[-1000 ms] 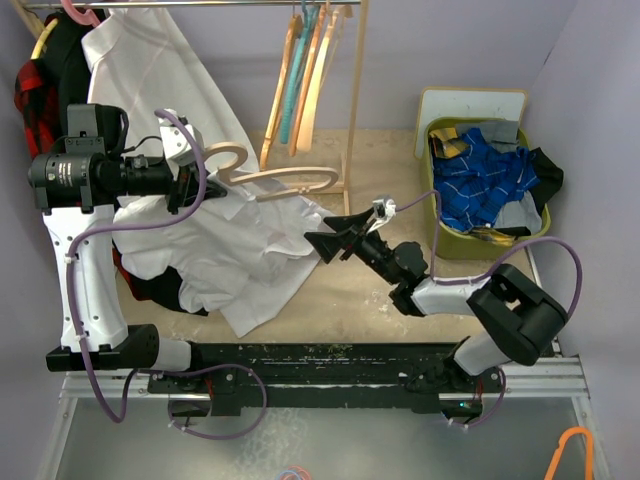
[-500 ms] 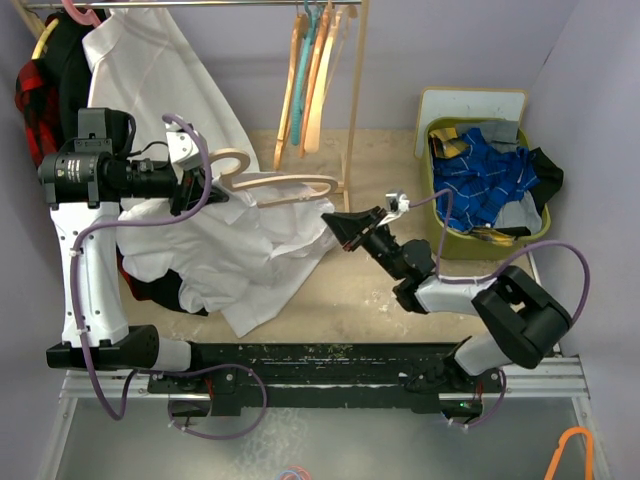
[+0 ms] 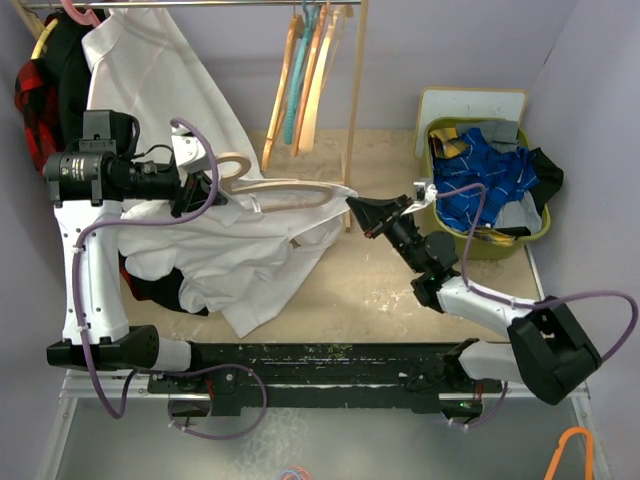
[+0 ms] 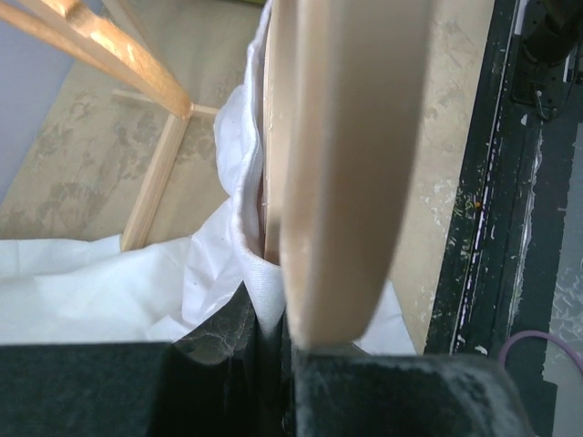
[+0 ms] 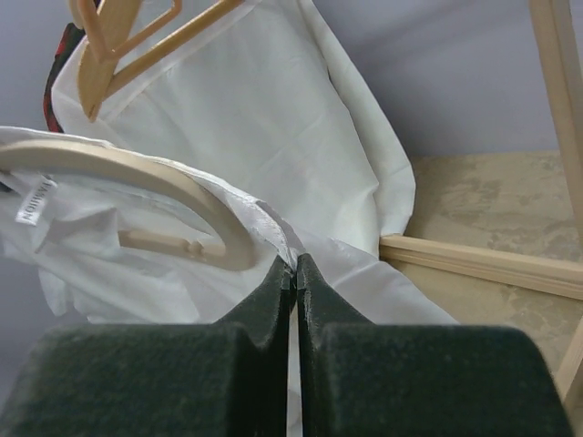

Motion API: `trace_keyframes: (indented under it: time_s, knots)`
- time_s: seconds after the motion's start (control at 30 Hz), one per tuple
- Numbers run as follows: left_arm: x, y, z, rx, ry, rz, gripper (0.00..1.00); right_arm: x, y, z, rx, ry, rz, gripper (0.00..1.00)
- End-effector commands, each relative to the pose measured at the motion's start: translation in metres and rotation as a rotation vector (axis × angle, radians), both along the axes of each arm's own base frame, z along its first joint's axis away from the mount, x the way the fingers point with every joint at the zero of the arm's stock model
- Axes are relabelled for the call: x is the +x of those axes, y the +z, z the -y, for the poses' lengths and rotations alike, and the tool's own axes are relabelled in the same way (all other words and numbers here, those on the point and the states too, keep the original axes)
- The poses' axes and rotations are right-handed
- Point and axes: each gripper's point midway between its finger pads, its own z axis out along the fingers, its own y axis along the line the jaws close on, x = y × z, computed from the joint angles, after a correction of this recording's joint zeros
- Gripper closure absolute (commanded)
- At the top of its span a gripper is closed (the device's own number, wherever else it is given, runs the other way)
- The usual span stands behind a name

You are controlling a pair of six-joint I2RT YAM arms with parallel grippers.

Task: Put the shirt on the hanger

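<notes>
1. Left fingers point(image 4: 214, 369): clenched on the hanger point(image 3: 295, 190) near its hook, with a fold of cloth caught alongside. This keeps the hanger raised over the counter point(image 3: 380, 295).
2. Right fingers point(image 5: 260, 332): pinched on a thin edge of the shirt point(image 3: 240, 255) at the hanger's right tip, probably to draw the shoulder over that end.
3. Shirt location: draped from the hanger, its lower part heaped on the counter.
4. Risk: thin cloth may slip from the pinch.

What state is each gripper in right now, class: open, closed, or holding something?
The left gripper: closed, holding the hanger.
The right gripper: closed, pinching an edge of the shirt at the hanger's end.
</notes>
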Motion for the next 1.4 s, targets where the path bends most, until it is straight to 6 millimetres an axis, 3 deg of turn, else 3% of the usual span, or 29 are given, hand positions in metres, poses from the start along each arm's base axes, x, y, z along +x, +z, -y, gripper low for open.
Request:
trace_keyframes:
  time_s: [0.0,0.13,0.2,0.37,0.47,0.6,0.7,0.73,0.77,0.8,0.83,0.87,1.0,1.17,1.3,1.37]
  knots:
    - [0.003,-0.011,-0.004,0.045,-0.008,0.027,1.00,-0.004,0.055,0.016,0.044,-0.051,0.092,1.00]
    - [0.003,-0.032,-0.003,0.092,-0.018,-0.021,1.00,-0.020,0.097,0.024,0.085,-0.042,0.130,1.00]
    - [0.011,-0.035,-0.004,0.089,0.011,-0.027,1.00,-0.031,0.109,0.016,0.080,0.026,0.122,1.00]
    - [0.043,-0.019,-0.005,0.029,0.138,0.004,1.00,-0.074,0.098,-0.034,0.035,0.181,0.097,1.00]
    - [0.050,-0.002,0.000,-0.036,0.167,0.012,1.00,-0.092,0.086,-0.062,0.033,0.256,0.059,1.00]
    - [0.056,0.019,0.002,-0.093,0.210,0.024,1.00,-0.111,0.092,-0.093,0.094,0.361,0.058,1.00]
    - [0.045,0.031,0.009,-0.131,0.171,0.029,1.00,-0.122,0.111,-0.108,0.132,0.411,0.101,1.00]
    - [0.039,0.033,0.012,-0.143,0.146,0.020,1.00,-0.124,0.119,-0.107,0.151,0.416,0.127,0.99]
    - [0.032,0.033,0.015,-0.151,0.112,0.014,1.00,-0.127,0.127,-0.104,0.162,0.412,0.163,0.82]
    - [0.023,0.032,0.019,-0.156,0.073,0.010,1.00,-0.129,0.131,-0.099,0.143,0.396,0.210,0.53]
    - [0.015,0.032,0.021,-0.157,0.035,0.012,1.00,-0.131,0.131,-0.092,0.121,0.372,0.244,0.11]
    - [0.008,0.029,0.023,-0.153,0.004,0.013,1.00,-0.130,0.131,-0.079,0.103,0.315,0.285,0.01]
    - [-0.009,0.012,0.022,-0.106,-0.064,0.012,1.00,-0.115,0.099,-0.033,-0.177,0.053,0.473,0.00]
    - [-0.013,-0.014,0.017,-0.039,-0.096,-0.001,1.00,-0.119,0.050,-0.011,-0.551,0.015,0.610,0.00]
    - [-0.014,-0.016,0.018,-0.046,-0.112,-0.007,1.00,-0.097,0.021,0.005,-0.804,-0.062,0.551,0.00]
    - [-0.016,-0.013,0.018,-0.045,-0.122,0.018,1.00,-0.089,0.020,0.016,-0.826,-0.130,0.506,0.00]
